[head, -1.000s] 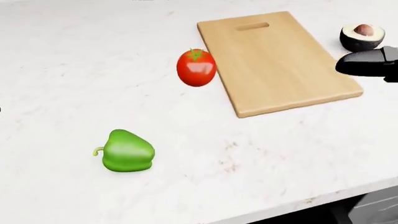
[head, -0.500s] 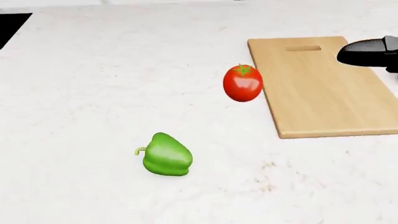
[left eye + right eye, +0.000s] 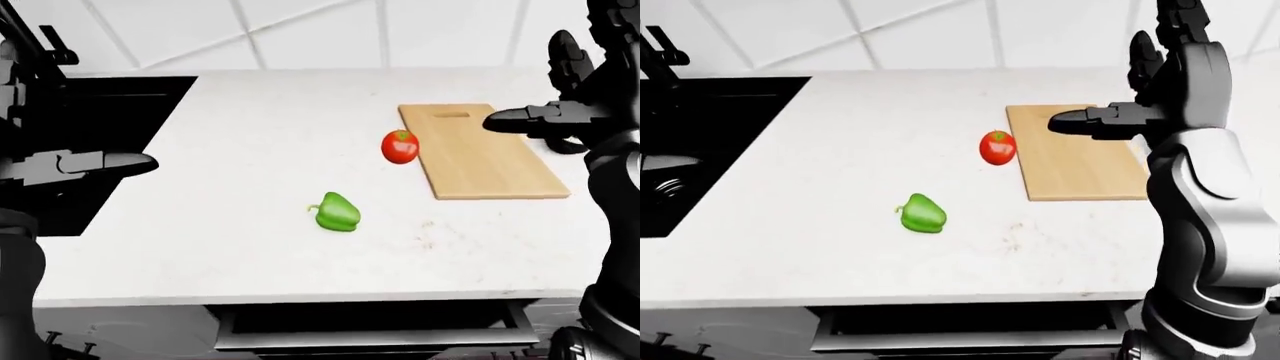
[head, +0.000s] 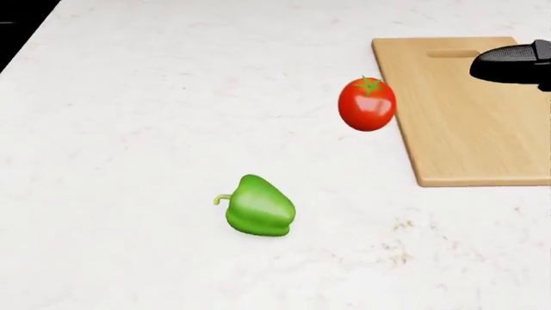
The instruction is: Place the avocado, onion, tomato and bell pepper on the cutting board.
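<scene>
Fingers on the right hand [image 3: 1090,120] reach out straight and level above the cutting board [image 4: 469,129], pressed together and gripping nothing; the left hand [image 3: 95,163], well off to the left of the board over the dark sink, holds its fingers stretched out too, closed on nothing.

From where I stand, the biggest thing is the countertop [image 3: 260,150], a white, faintly veined stone-like slab with a square edge, running under everything. Let into it far to the left of the board is the black sink [image 3: 690,157], a deep rectangular basin with something metallic glinting inside. The right arm [image 3: 1200,187] is glossy grey and black, upper part upright, forearm bent across so the hand hangs over the board's upper half.

The board itself is pale wood, a flat rectangle with rounded corners and a slot handle near its top edge; its surface is bare.

Just beside the board's left edge sits the tomato [image 4: 367,103], round, shiny red, green star calyx on top, off the board. Further left and lower from the board lies the bell pepper [image 4: 256,206], glossy green, lumpy and lobed, tipped on its side with its curled stem pointing away from the board.
</scene>
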Robot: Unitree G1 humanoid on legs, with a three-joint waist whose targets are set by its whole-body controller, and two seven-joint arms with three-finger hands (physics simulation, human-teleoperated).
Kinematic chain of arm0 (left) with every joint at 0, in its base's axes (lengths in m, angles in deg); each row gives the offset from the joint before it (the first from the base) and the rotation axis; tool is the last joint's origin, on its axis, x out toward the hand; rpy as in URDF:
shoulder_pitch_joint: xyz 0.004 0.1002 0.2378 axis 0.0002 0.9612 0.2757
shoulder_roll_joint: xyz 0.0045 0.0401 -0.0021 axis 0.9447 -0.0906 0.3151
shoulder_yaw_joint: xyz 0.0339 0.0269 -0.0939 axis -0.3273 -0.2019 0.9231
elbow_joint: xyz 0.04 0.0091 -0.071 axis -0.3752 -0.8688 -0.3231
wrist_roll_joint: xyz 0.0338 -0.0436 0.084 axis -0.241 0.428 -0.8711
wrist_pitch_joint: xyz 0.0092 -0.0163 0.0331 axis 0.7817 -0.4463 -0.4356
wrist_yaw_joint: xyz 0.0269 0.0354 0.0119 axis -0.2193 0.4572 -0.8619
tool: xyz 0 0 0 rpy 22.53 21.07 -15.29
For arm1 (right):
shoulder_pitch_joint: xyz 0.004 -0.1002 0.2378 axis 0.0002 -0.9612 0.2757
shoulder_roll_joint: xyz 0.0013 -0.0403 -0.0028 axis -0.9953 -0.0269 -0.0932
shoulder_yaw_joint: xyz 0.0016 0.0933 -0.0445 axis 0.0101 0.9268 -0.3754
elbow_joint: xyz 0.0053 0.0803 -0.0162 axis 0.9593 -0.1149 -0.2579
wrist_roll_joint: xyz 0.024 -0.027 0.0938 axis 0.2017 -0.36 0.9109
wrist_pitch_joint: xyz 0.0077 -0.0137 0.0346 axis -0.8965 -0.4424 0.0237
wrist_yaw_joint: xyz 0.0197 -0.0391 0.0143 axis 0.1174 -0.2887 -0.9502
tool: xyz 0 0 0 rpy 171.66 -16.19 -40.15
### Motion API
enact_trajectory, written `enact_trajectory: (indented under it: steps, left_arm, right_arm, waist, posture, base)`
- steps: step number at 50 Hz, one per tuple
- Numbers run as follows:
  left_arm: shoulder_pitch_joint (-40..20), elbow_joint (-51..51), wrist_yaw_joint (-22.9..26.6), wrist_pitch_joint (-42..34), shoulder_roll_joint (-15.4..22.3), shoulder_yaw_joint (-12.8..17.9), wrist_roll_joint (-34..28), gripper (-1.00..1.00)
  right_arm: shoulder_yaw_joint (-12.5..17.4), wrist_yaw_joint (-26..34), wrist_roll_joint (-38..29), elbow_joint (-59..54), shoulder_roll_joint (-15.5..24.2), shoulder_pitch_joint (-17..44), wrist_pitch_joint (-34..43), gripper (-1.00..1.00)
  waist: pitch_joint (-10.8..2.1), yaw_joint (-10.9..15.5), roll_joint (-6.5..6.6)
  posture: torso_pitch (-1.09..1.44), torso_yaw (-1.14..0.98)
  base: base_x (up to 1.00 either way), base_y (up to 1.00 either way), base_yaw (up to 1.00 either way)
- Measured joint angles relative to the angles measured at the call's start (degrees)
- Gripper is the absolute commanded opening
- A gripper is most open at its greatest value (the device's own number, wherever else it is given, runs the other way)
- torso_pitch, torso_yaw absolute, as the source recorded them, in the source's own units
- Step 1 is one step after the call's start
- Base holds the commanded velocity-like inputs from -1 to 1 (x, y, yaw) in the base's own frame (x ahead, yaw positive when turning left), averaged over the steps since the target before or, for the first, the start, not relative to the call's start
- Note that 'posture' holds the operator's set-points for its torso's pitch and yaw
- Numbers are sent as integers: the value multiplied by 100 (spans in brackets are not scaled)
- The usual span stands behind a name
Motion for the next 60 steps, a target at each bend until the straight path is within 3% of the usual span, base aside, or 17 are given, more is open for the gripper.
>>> enact_trajectory:
  steps: [12,20,24,27,31,37,49,60]
  left_arm:
    - [-55,59,-118,-208,51,6,196,100]
    - [-45,57,-133,-197,86,-13,213,100]
    - [-47,53,-131,-103,100,-14,102,100]
    - [-40,40,-82,-10,76,-94,-34,100]
    - [-51,54,10,24,37,-128,-162,100]
    - [-84,96,-8,-183,9,-9,-35,100]
    - [-23,86,-25,-163,32,-30,111,100]
    - [-12,74,32,-88,17,1,136,100]
  right_arm:
    - [-363,855,-733,-384,202,504,-156,100]
    - [-713,1573,-1857,-1192,168,977,-508,100]
    - [-968,2253,-2645,-1443,180,892,-1377,100]
    - [-963,2708,-2927,-2144,108,1340,-1657,100]
    - [-938,2949,-3246,-3200,273,1685,-2627,100]
    - [-1160,3149,-3968,-4727,294,2317,-4246,100]
    - [-1689,3299,-5165,-7682,160,4238,-5843,100]
    - [-1996,3473,-6176,-9081,-249,5266,-6668,100]
  waist:
    - [0,-2,-4]
    - [-1,-14,6]
    - [9,-41,14]
    - [15,-54,52]
    - [-2,-57,55]
    - [-2,-109,98]
    - [17,-142,151]
    - [41,-146,188]
  posture:
    - [0,0]
    - [0,0]
    - [0,0]
    - [0,0]
    - [0,0]
    - [0,0]
    - [0,0]
    - [0,0]
  base:
    - [0,0,0]
    - [0,0,0]
    - [0,0,0]
    - [0,0,0]
    - [0,0,0]
    - [0,0,0]
    - [0,0,0]
    - [0,0,0]
